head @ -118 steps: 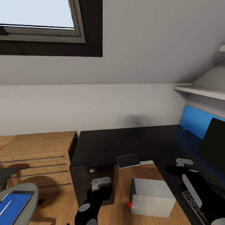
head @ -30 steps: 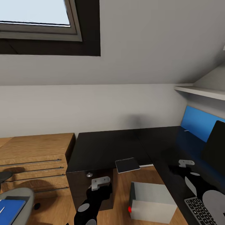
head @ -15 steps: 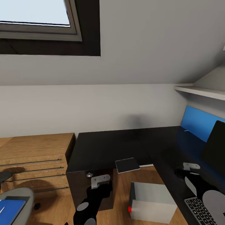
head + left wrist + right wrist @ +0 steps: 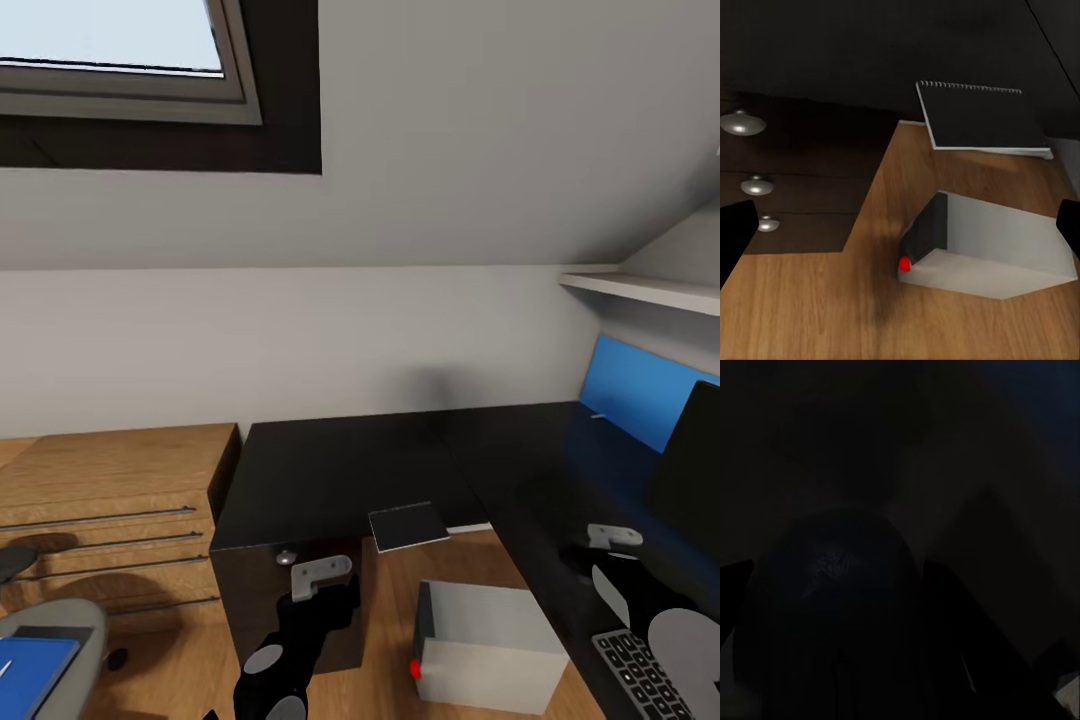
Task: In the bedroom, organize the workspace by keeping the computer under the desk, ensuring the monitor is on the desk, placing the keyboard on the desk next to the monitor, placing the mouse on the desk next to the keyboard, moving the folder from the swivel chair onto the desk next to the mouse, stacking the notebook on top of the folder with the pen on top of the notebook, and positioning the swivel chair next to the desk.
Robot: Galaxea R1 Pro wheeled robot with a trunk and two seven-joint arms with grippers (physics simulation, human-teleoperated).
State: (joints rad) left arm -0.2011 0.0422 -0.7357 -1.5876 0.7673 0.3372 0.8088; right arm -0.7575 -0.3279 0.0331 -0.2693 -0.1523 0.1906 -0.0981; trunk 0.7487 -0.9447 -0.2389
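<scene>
The computer (image 4: 490, 645) sits on the wood floor (image 4: 400, 610). It is a light grey box with a dark front and a small red light. It is just left of the black tabletop (image 4: 520, 460) and just right of the black drawer cabinet (image 4: 300, 470).

A little farther away is the notebook (image 4: 408, 527), flat and dark. It is by the near edge of the cabinet. It rests on the black top.

On the tabletop, the monitor (image 4: 692, 480) stands at the far right. The keyboard (image 4: 648, 678) lies nearer to us, at the bottom right. A bright blue panel (image 4: 628, 388) runs along the back of the tabletop.

Far to the left, the grey swivel chair (image 4: 75, 625) peeks in at the bottom corner. The blue folder (image 4: 30, 675) lies on its seat.

The left gripper (image 4: 901, 229) hangs over the floor, looking down at the computer and the notebook. Its jaws are wide apart, and nothing is between them. The right gripper (image 4: 612, 537) is low over the tabletop, near the keyboard. Its wrist view is very dark, with a round dark shape (image 4: 832, 585) in it. Its jaws are apart.

A wood chest of drawers (image 4: 110, 490) stands left of the cabinet. A white shelf (image 4: 640, 290) hangs on the wall at the right. A window (image 4: 110, 60) is at the top left.
</scene>
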